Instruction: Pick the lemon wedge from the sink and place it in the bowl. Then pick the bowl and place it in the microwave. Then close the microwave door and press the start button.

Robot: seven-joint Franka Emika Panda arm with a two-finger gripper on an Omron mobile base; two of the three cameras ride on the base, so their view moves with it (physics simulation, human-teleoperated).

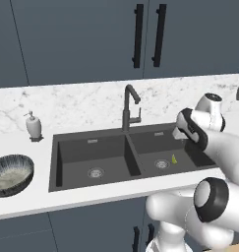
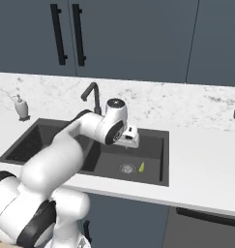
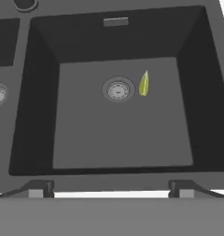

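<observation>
Hand view: one lemon wedge (image 3: pixel 144 84) is seen lying on the floor of the sink's (image 3: pixel 203 106) right basin, just beside that basin's round drain (image 3: pixel 118 89) and toward the basin's right wall. The gripper (image 3: pixel 111 188) is held above the near edge of this basin, well apart from the wedge, with its two fingertips (image 3: pixel 38 189) spread wide and nothing between them. Two basins and two drains are counted in the left base view, with one dark faucet (image 1: pixel 130 106) rising at the sink's back edge between the basins. One bowl (image 1: pixel 11 174) sits on the counter (image 1: pixel 81 101) near its left end, left of the sink. One soap dispenser (image 1: pixel 33 125) stands behind the bowl.
</observation>
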